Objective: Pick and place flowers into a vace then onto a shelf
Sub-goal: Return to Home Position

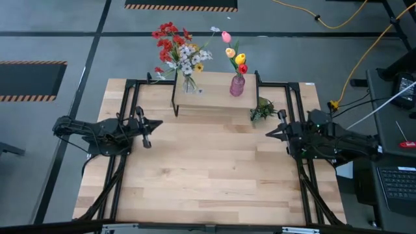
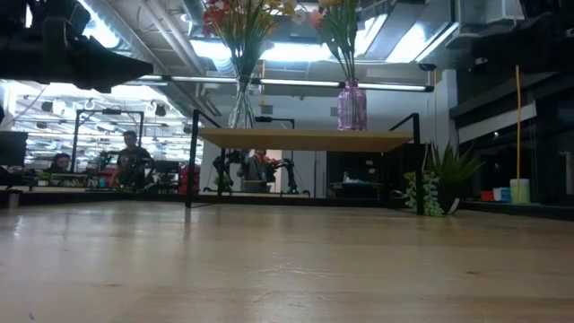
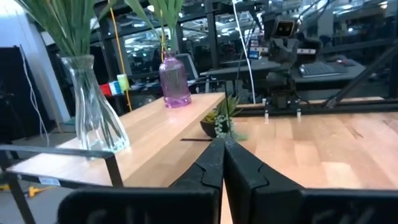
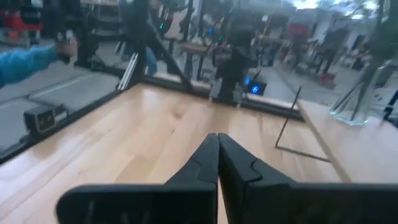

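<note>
Step in hand, as you can judge it: the placing is done and what's left is parking the arms.

- Shelf (image 1: 211, 99) sits at upper centre of the high view, at the far edge of the table (image 1: 208, 175). Two vases stand on it.
- Clear vase (image 1: 188, 84) is on the shelf's left part and holds the red, white and yellow sprays (image 1: 177, 49).
- Purple vase (image 1: 237, 86) is on the right part and holds the tulips (image 1: 235, 57): pink, yellow, red.
- A small green plant in a dark pot stands on the table just off the shelf's lower right corner, outside either vase.
- Left gripper (image 1: 145, 129) is at mid-left of the high view and points toward centre. Its own wrist view shows the fingers (image 3: 214, 163) pressed together with nothing between them.
- Right gripper (image 1: 273, 132) is at mid-right and mirrors it, fingers (image 4: 208, 155) also closed and empty.

Next move, your call: both arms look near rest, well apart from the shelf. Any final fold should draw away from the vases, not across them.

Hard to make out:
- The low view cuts the flower heads off at the top edge; only the lower parts of the blooms, stems, vases and the shelf top show.
- The left wrist view crops the blooms too.
- The right wrist view shows only a corner of the shelf and the clear vase's base at the right edge.
- A blue sleeve (image 4: 25, 62) shows at upper left there; whose it is can't be told.
- People (image 2: 133, 160) sit far behind the table in the low view.
</note>
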You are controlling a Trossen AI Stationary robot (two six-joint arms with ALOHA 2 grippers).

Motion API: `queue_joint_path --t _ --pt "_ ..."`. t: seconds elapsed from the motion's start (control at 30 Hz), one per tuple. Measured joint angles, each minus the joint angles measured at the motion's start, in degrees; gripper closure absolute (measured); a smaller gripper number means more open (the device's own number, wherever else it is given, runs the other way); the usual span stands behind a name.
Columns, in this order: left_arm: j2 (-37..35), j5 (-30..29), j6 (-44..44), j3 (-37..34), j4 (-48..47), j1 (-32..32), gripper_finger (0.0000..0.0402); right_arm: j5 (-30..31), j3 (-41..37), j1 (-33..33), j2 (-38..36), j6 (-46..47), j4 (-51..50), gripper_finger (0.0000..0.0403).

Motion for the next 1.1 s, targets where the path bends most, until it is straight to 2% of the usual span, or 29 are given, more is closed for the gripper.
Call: queue_joint_path --t 0.2,0.4,0.63,0.87,1.1 --pt "-0.02 -0.94 0.89 0.00 0.29 0.02 0.0400 -0.79 -5.11 -0.12 -5.20 1.60 6.75 0.0398" --pt "-0.04 -1.20 0.06 0.00 0.28 0.02 0.0400 -0.76 -12.28 -0.12 -6.24 0.98 18.64 0.0398" --pt "-0.04 -5.17 -0.65 0.00 0.09 0.04 0.0400 -0.55 -12.94 -0.16 -5.80 1.44 17.82 0.0398" --pt "0.43 -1.52 -1.26 0.00 -1.35 0.04 0.0399 -0.55 -12.93 -0.16 -5.80 1.33 17.02 0.0398" --pt "1.05 -2.80 -0.39 0.00 -1.34 0.04 0.0398 -0.44 -12.94 -0.16 -5.78 1.23 15.35 0.0398"
